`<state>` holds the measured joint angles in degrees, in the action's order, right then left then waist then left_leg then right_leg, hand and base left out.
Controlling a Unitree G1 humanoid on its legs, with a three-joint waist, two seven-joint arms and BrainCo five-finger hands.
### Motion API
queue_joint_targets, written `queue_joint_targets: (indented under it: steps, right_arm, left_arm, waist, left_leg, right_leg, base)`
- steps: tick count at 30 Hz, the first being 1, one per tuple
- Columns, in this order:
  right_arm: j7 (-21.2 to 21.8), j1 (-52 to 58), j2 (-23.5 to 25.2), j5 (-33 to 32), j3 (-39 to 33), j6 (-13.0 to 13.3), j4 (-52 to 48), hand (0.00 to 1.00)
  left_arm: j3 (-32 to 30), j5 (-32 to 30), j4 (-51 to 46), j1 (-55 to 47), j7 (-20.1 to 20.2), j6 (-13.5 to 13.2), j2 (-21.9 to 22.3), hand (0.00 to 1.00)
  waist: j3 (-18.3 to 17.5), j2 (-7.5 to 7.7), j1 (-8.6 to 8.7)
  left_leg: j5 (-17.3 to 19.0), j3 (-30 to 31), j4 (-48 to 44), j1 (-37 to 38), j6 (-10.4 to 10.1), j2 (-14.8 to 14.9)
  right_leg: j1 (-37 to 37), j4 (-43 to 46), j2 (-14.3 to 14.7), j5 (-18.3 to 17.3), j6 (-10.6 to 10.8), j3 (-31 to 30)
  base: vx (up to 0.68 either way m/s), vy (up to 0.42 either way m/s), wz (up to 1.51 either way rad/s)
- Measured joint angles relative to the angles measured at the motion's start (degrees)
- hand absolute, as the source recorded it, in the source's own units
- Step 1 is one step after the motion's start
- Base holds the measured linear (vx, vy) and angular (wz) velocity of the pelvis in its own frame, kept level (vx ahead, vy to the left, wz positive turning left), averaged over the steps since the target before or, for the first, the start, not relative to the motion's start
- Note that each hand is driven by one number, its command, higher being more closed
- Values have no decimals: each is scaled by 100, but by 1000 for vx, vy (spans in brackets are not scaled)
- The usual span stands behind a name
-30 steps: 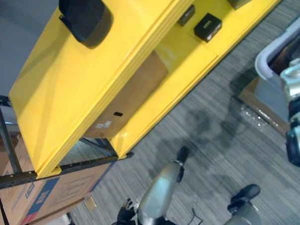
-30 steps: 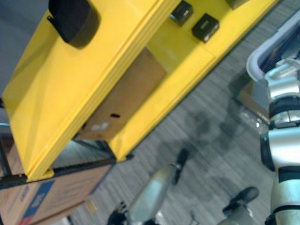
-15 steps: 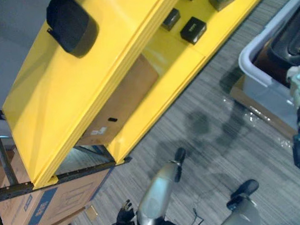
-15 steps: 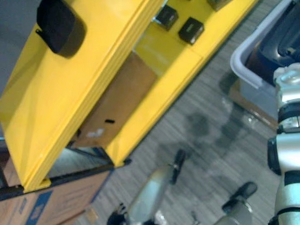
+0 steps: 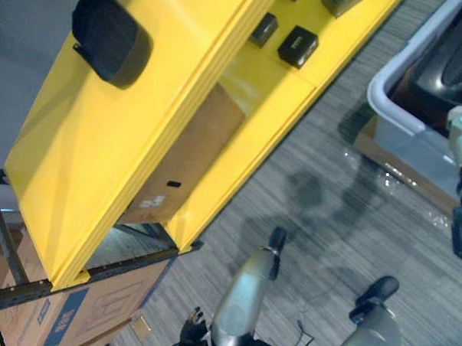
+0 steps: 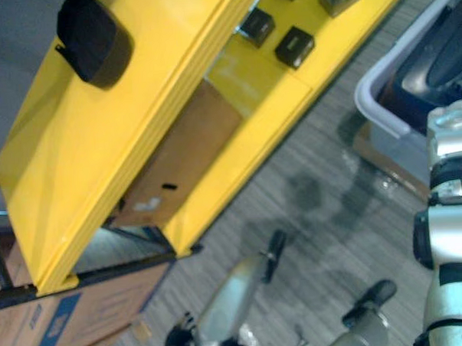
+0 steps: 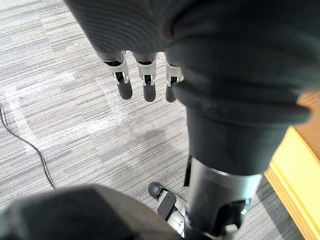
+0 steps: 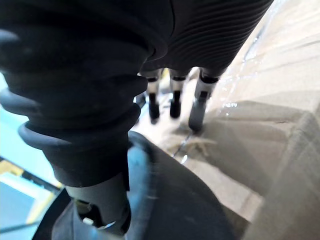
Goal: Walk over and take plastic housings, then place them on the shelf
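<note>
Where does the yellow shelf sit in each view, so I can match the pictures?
Left eye view: yellow shelf runs diagonally, lower left to upper right.
Right eye view: the shelf on the same diagonal.
Left wrist view: the shelf's yellow edge borders the carpet, beyond the left hand.
Right wrist view: right hand hangs over clear wrap on cardboard.
Shared landmark: the grey striped carpet along the shelf's foot.

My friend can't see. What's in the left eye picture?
A long yellow shelf slants across the view, with one dark plastic housing on its top level and small black boxes on a lower level. A white bin sits at right; the floor is grey carpet.
</note>
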<state>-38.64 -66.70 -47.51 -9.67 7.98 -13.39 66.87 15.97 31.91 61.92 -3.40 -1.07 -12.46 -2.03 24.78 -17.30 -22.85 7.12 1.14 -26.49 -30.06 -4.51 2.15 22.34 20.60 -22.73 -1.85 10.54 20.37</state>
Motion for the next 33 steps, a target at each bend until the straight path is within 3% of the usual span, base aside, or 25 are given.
queue_joint_targets:
  steps: [9,15,17,22,27,30,33]
  right_arm:
    - [505,15,-168,661,4,-568,122,100]
    - [1141,20,-170,1685,157,-1020,228,100]
    - [1320,18,-181,2026,357,-1174,284,100]
    - [1433,-11,-190,2400,454,-1307,411,100]
    - [1470,-146,-180,2640,520,-1334,414,100]
    - [1468,-281,-174,2836,519,-1366,414,100]
    - [1458,-354,-80,2851,518,-1362,413,100]
  left_arm:
    - [3,143,-3,0,0,4,15,0]
    - [0,126,-42,-1,-5,-12,10,0]
    - [-2,80,-85,0,-6,-131,-2,0]
    - [254,-199,-1088,-37,244,-466,-280,0]
    - [628,-188,-1682,-118,226,-303,-711,0]
    - [839,-85,-1962,-127,87,-111,-968,0]
    - [1040,-150,-2225,-187,-144,-101,-1224,0]
  waist:
    - [-2,-3,1]
    - [-2,-3,-2]
    - [-2,-2,3]
    - [14,20,18]
    - [114,154,165]
    - [177,242,245]
    - [231,317,373]
  left_leg:
    - [0,2,2,1,0,-6]
    - [-1,30,-3,1,0,-7]
    - [-1,68,-13,1,0,-7]
    - [52,145,-139,-4,-33,99]
    - [236,-57,-379,-13,-71,389]
    - [286,-202,-416,-21,-94,548]
    - [298,-327,-421,-13,-112,665]
  right_leg:
    - [-2,8,-6,0,1,1]
    - [-32,10,-5,0,0,37]
    - [-69,4,1,0,-2,86]
    - [-219,-119,175,42,-57,180]
    - [-204,-339,446,197,-106,-38]
    - [-142,-519,621,365,-139,-210]
    - [-98,-650,764,462,-176,-341]
  base:
    - [0,0,0]
    - [0,0,1]
    - [0,0,7]
    - [-2,-9,1]
    - [4,6,-35]
    - [4,-1,-42]
    - [-11,-15,-29]
